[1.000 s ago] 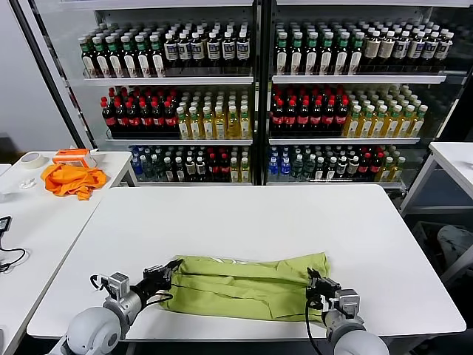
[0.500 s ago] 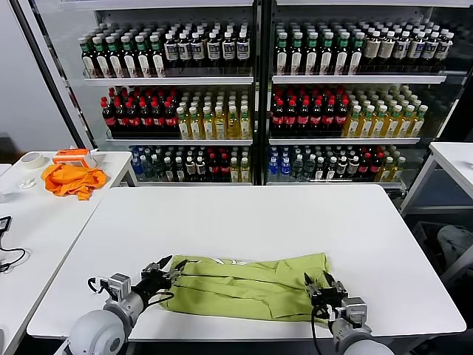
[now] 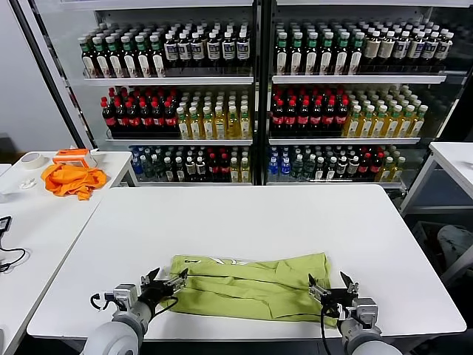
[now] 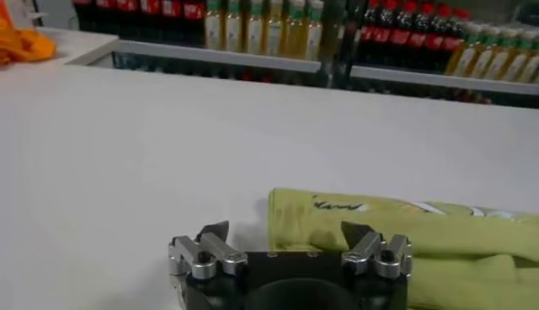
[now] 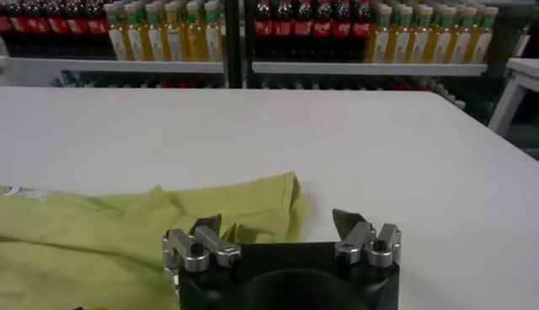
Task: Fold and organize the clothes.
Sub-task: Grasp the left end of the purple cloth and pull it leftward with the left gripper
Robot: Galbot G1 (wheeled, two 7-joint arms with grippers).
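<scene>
both claws now open, pulled back – left claw (image 3: pixel 164 282), right claw (image 3: pixel 333 284), t-shirt (image 3: pixel 251 285) released

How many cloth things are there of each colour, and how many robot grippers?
Lime green T-shirt: 1
Orange cloth: 1
Grippers, both open: 2, the left gripper and the right gripper
Total: 4

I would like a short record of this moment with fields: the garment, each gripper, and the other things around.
garment: lime T-shirt, folded into a long band, lying flat near the front edge of the white table
left gripper: open, at the shirt's left end, holding nothing
right gripper: open, at the shirt's right end, holding nothing
side table: orange cloth, tape roll
background: shelves of bottles
</scene>
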